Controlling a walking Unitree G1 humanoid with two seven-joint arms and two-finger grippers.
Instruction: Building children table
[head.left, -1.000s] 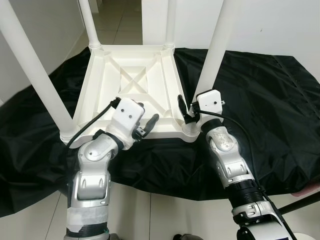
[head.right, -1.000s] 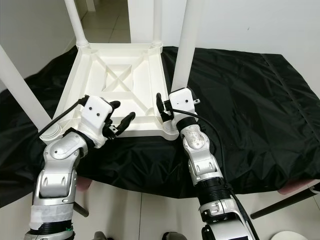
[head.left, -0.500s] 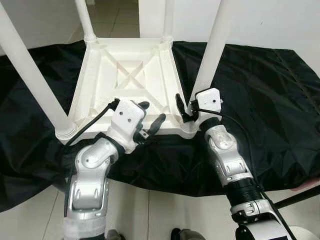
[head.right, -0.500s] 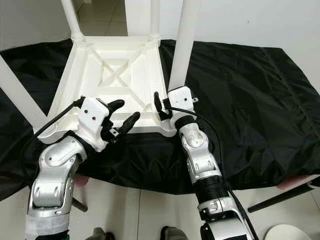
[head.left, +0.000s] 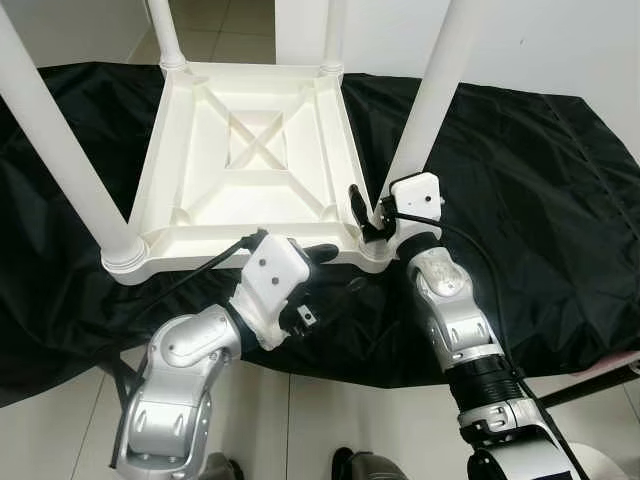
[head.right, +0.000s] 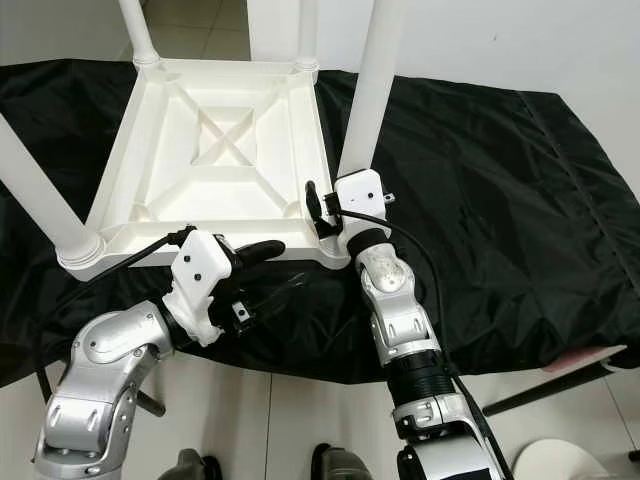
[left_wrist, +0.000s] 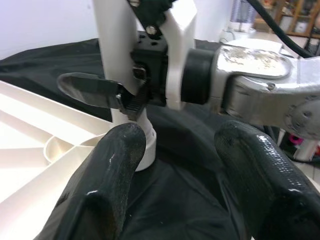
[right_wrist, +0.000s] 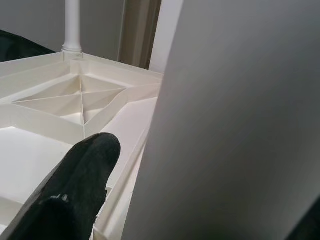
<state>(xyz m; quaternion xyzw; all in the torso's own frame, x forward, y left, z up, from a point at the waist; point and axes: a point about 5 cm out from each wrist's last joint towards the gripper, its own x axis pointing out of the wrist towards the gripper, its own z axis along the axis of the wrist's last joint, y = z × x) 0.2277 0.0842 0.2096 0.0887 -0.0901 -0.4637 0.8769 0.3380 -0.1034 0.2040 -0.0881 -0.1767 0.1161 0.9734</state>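
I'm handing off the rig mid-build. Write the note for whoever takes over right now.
Right pincer: open around the base of the near right leg, at its corner socket.
Left pincer: open, holding nothing, hovering at the near edge of the table, just left of that corner.
Table top: upside down on the black cloth, with four white legs standing in the corner sockets.
Done: all four legs are in place.
Left: whether the near right leg is fully seated cannot be told from here; check it, then move the right pincer clear and turn the table upright.
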